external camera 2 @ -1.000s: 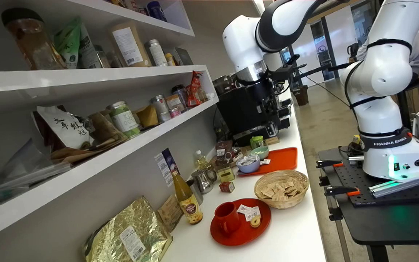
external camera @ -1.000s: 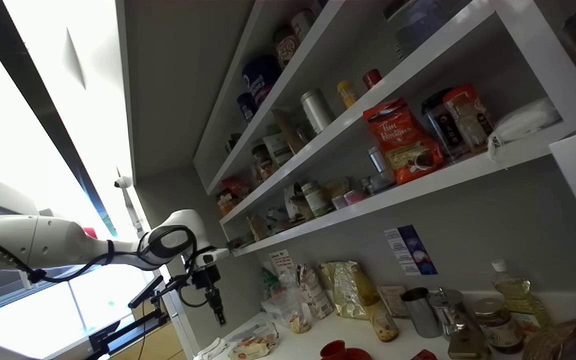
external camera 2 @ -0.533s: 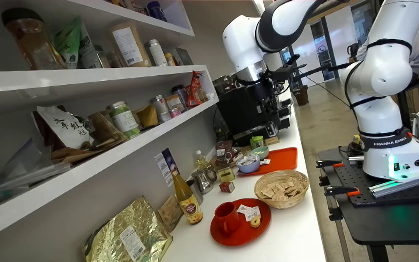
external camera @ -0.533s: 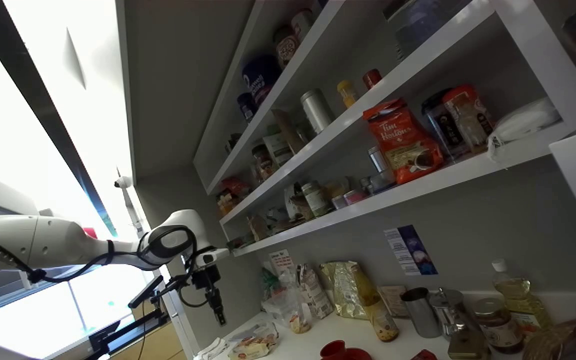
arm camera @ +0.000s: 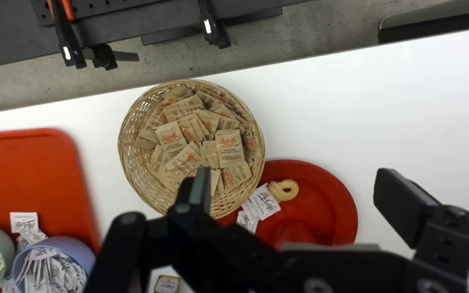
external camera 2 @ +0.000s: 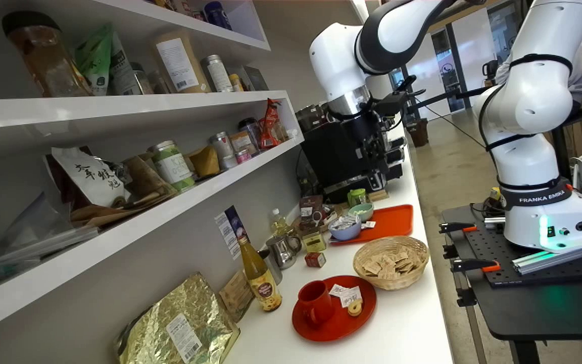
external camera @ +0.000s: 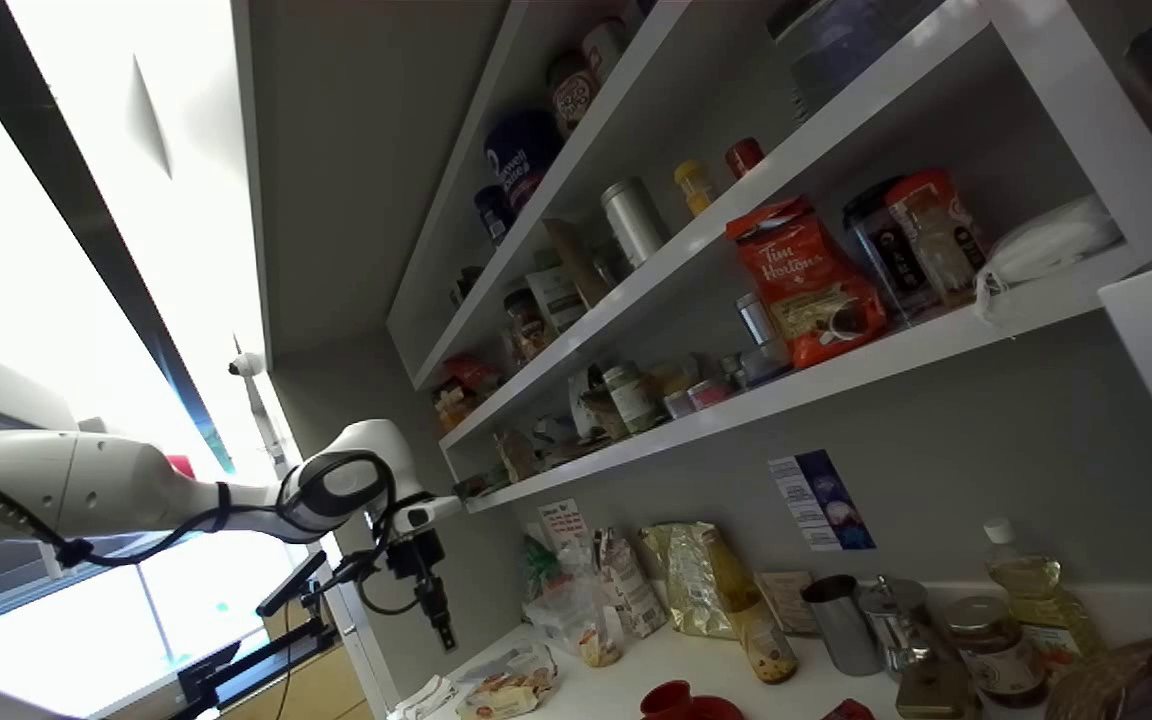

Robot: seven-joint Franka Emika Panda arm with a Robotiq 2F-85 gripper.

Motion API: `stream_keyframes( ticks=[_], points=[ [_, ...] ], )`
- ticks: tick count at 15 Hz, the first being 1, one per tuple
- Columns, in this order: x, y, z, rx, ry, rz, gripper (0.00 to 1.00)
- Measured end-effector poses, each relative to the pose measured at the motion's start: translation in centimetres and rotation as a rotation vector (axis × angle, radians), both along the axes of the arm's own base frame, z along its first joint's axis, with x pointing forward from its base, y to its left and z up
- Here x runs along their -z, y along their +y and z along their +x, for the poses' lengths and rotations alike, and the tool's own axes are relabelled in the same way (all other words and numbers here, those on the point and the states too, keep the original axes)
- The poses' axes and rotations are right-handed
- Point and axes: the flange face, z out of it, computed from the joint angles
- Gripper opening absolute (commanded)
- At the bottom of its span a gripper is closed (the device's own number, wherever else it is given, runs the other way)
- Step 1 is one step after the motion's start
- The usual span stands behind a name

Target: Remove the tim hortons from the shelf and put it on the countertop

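Observation:
The tim hortons, a red bag (external camera: 806,285) with pale print, stands on the white shelf (external camera: 936,345) near its end. The bag also shows small in an exterior view (external camera 2: 270,126), at the far end of the shelf (external camera 2: 170,208). The pale countertop (external camera 2: 402,323) runs below the shelf and also shows in the wrist view (arm camera: 320,114). My gripper (external camera: 444,635) points down, well away from the bag and lower than the shelf. In the wrist view my gripper (arm camera: 293,183) has its fingers wide apart and empty, above the countertop. The bag is out of the wrist view.
A wicker basket of packets (arm camera: 122,150), a red plate (arm camera: 332,191) with a red cup (external camera 2: 316,301), and an orange tray (arm camera: 18,171) are on the countertop. A bottle (external camera 2: 258,275) and gold bag (external camera 2: 195,308) stand by the wall. A dark canister (external camera: 881,245) sits beside the red bag.
My gripper has shifted very slightly to the right in an exterior view. The red bag and other objects have not moved.

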Motion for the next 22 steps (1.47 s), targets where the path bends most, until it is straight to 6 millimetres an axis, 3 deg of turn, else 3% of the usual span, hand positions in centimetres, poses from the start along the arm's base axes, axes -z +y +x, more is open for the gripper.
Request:
stream_keyframes(
  ticks=[11, 19, 22],
  points=[
    [0.2, -5.8, 3.4, 0.231, -0.392, -0.23, 1.0],
    [-3.2, -15.5, 4.7, 0.424, -0.65, -0.454, 1.0],
    [-4.0, -18.1, 5.7, 0.437, -0.709, -0.501, 1.0]
  ],
)
